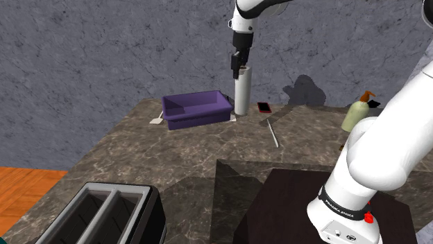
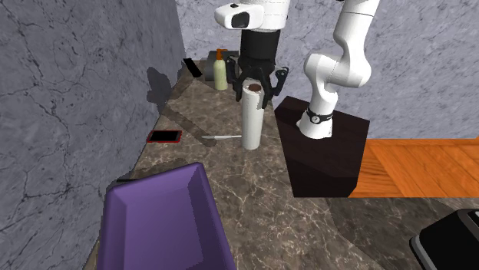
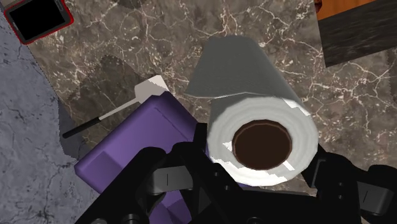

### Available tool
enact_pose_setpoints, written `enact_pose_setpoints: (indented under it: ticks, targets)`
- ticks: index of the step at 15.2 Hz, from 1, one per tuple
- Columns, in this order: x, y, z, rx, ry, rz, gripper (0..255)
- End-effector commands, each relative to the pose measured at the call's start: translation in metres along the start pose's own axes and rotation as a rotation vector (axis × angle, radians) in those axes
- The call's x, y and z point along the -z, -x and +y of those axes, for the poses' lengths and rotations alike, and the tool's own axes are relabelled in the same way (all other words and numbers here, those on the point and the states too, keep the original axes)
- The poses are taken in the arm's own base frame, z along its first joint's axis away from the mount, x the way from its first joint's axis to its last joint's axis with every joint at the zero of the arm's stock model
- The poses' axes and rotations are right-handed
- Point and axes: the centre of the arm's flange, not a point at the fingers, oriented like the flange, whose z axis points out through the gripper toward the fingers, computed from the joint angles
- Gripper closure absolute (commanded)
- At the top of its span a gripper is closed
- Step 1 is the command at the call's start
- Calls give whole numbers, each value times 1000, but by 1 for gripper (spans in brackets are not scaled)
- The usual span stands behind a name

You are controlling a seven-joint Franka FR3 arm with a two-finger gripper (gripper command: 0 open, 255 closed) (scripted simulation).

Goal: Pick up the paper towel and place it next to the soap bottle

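Note:
The paper towel [image 1: 241, 93] is a white roll with a brown core, standing upright on the dark marble counter [image 1: 173, 159] beside a purple bin [image 1: 194, 109]. My gripper [image 1: 238, 67] comes straight down on the roll's top and is shut on it. In the second exterior view the gripper [image 2: 254, 88] has its fingers on either side of the upper end of the roll [image 2: 252, 119]. The wrist view looks down the roll [image 3: 264, 143], clasped in the gripper [image 3: 264, 167]. The soap bottle [image 1: 357, 114], pale green with an orange pump, stands by the wall at the shoulder view's right [image 2: 220, 74].
A red-edged phone [image 1: 264, 107] and a thin grey utensil [image 1: 273, 132] lie between roll and soap bottle. A white spatula [image 3: 127, 105] lies by the purple bin [image 3: 140, 146]. A black toaster [image 1: 104, 215] stands at the counter's near edge. The dark stand [image 1: 291, 208] is lower right.

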Motion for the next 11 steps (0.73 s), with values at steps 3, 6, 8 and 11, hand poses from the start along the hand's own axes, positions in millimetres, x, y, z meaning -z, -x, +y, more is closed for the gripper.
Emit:
enact_pose_setpoints:
  ticks: [3, 6, 8, 11]
  targets:
    - [21, -2, -1, 0, 0, 0, 255]
    - [37, -2, 0, 0, 0, 0, 255]
    - [48, -3, 1, 0, 0, 0, 255]
    - [64, -4, 2, 0, 0, 0, 255]
